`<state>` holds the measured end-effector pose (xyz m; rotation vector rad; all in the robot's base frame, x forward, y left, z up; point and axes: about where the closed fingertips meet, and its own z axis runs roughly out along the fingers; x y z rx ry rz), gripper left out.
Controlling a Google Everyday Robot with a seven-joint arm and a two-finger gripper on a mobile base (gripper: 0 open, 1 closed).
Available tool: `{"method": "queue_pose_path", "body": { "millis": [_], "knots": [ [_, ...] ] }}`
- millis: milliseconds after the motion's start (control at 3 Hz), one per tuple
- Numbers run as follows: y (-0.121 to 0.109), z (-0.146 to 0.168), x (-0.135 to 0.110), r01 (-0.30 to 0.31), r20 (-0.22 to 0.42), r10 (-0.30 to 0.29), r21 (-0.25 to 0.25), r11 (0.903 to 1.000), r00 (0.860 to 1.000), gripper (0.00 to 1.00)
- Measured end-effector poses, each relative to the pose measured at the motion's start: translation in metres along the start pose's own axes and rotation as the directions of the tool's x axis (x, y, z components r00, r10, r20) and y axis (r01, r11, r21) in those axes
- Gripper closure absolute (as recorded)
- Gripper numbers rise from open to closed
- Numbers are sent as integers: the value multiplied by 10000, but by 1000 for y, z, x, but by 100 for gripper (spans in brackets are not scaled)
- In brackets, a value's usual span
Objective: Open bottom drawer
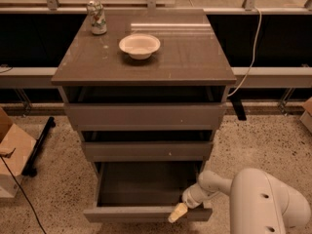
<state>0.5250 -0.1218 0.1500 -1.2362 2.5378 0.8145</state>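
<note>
The bottom drawer (141, 213) of the grey-brown cabinet (146, 57) is pulled out toward the camera, showing its dark shallow interior (144, 184). My gripper (178, 212) is at the right part of the drawer's front edge, with a pale fingertip lying over the front panel. The white arm (258, 204) reaches in from the lower right. The middle drawer (146, 150) and top drawer (144, 116) stand slightly out from the cabinet.
A white bowl (139, 45) and a small can (97, 17) stand on the cabinet top. A cardboard box (12, 155) and a black bar (39, 145) lie on the speckled floor at left. A white cable (251, 48) hangs at right.
</note>
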Motion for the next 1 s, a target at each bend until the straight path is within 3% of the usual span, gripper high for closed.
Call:
{"method": "queue_pose_path", "body": {
  "millis": [333, 667, 1000],
  "knots": [
    [35, 6, 27, -756, 79, 760, -452, 9961, 9971, 0],
    [45, 5, 34, -1152, 186, 1165, -592, 9916, 9930, 0],
    [46, 4, 33, -1152, 185, 1164, -592, 9916, 9930, 0]
  ]
}}
